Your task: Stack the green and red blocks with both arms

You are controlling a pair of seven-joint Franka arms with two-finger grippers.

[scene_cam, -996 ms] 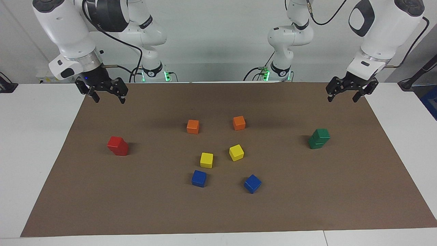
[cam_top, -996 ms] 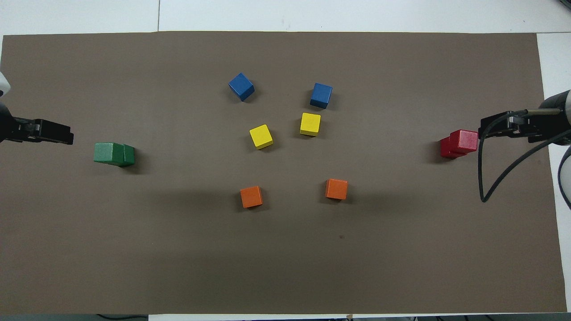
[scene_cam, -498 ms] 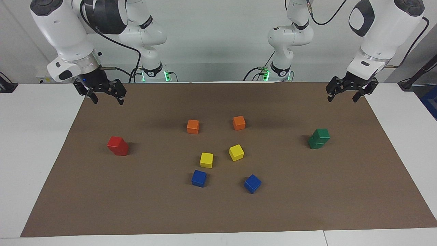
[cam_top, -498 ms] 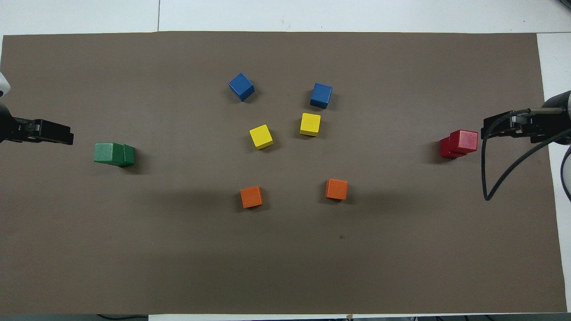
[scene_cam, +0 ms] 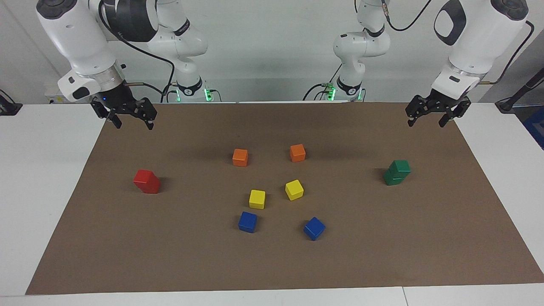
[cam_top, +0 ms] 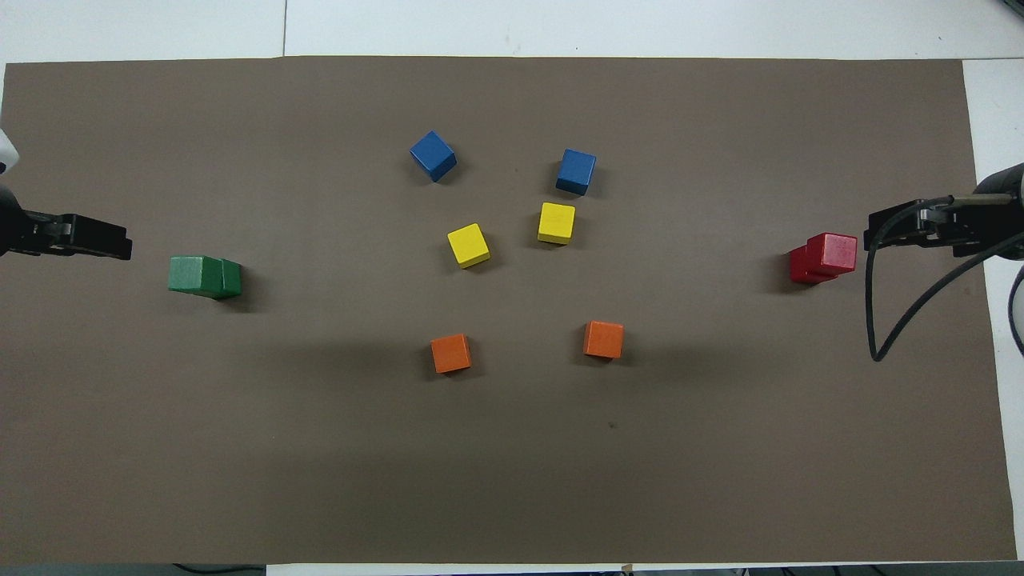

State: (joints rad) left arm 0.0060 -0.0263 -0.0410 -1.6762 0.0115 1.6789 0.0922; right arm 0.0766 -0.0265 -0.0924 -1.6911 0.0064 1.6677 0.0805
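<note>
Both stacks built; upper cubes sat offset, toppling risk if counter (scene_cam: 51, 178) jarred.
Left tool (scene_cam: 430, 114) and right tool (scene_cam: 129, 117) hung released, empty, above brown mat (scene_cam: 272, 263) ends, clear of green stack (scene_cam: 397, 172) and red stack (scene_cam: 147, 181).

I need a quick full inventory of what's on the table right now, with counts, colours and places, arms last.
green blocks: 2, dark green, stacked, toward the left arm's end of the mat.
red blocks: 2, bright red, stacked, toward the right arm's end.
orange cubes: 2, orange, mid-mat, nearest the robots.
yellow cubes: 2, yellow, middle of the mat.
blue cubes: 2, blue, farthest from the robots.
mat: 1, brown, covering the white table.
left pincer: 1, black, open, raised over the mat's end.
right pincer: 1, black, open, raised over the mat's other end.
</note>
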